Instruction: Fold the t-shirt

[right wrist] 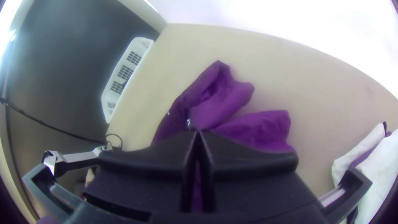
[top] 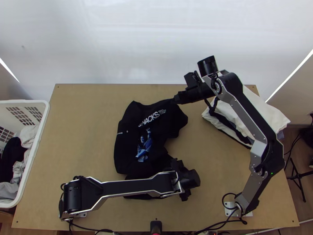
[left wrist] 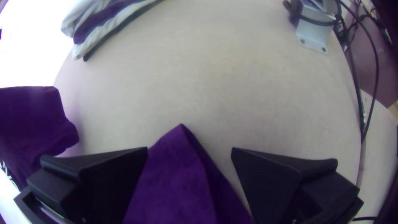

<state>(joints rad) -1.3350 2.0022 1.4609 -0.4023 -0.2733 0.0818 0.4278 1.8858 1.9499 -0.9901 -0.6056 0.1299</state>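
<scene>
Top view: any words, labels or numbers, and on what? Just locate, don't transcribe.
Shirt: large white lettering.
Shirt: tiny print at the lettering's right end, too small to read.
Shirt: small white mark near its left edge, too small to read.

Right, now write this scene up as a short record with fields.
garment: black t-shirt, white lettering and blue print
lie: uneven and rumpled, mid-table
left gripper: jaws open, shirt cloth between them
right gripper: jaws shut at the shirt's far edge; grip on cloth unclear
right side: white and dark cloth pile
left side: white basket with clothes
fold: unfinished
</scene>
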